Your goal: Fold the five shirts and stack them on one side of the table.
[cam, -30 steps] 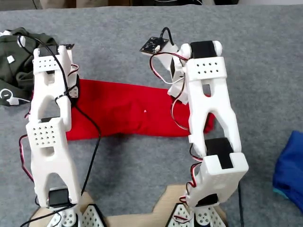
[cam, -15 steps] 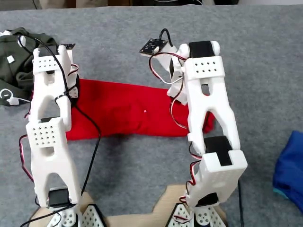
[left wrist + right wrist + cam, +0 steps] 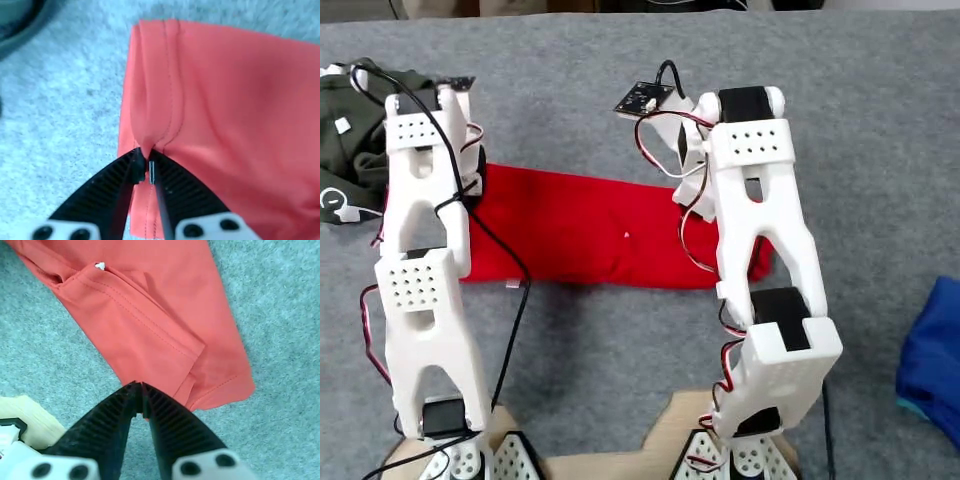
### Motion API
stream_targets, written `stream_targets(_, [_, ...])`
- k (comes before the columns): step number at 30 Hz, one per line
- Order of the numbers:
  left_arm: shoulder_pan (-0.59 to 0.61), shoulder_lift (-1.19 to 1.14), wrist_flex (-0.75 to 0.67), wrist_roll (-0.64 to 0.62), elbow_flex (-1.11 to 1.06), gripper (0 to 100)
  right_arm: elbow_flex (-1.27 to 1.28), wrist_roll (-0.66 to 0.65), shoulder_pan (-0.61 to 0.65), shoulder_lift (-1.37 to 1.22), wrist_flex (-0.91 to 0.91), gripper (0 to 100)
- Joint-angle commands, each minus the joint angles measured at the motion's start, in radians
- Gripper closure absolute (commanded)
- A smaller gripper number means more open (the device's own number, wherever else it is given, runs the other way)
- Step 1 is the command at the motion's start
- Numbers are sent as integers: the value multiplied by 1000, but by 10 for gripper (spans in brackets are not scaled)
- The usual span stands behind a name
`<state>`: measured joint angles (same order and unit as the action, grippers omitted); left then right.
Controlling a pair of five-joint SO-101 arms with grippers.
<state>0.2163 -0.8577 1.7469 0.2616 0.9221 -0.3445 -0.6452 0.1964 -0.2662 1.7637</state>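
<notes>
A red shirt [image 3: 590, 230], folded into a long strip, lies across the middle of the grey table between the two arms. My left gripper [image 3: 148, 160] is shut on the hem at the strip's left end, and the red shirt [image 3: 240, 100] spreads away from its fingers. At the right end, my right gripper [image 3: 139, 387] is shut and empty, with its tips held above the table near the edge of the red shirt [image 3: 150, 305]. In the high view both arms hang over the strip's ends and hide the grippers.
A dark green shirt [image 3: 350, 110] lies crumpled at the far left corner, close behind the left arm. A blue shirt [image 3: 930, 360] sits at the right edge. The arms' wooden base [image 3: 670, 430] is at the near edge. Grey table [image 3: 880, 150] stretches to the right.
The left arm has moved toward the far side, drawing the strip's left end with it; a small white tag now shows at the near edge. The right arm has hardly moved.
</notes>
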Motion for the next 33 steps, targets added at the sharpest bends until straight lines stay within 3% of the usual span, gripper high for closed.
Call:
stream_targets(1, [5,5,6,2,83,981,-10,8,7,5,-3,992])
stream_targets(16, [12,-27,3,9,199,981,-10,8,7,5,3,992])
stream_targets(23, [34,-76,9,84,198,980,-10,9,7,5,3,991])
stream_targets(28, [84,-65,11,126,203,803,-10,9,7,5,3,991])
stream_targets(33, [112,-36,11,164,161,796,-12,9,5,7,3,991])
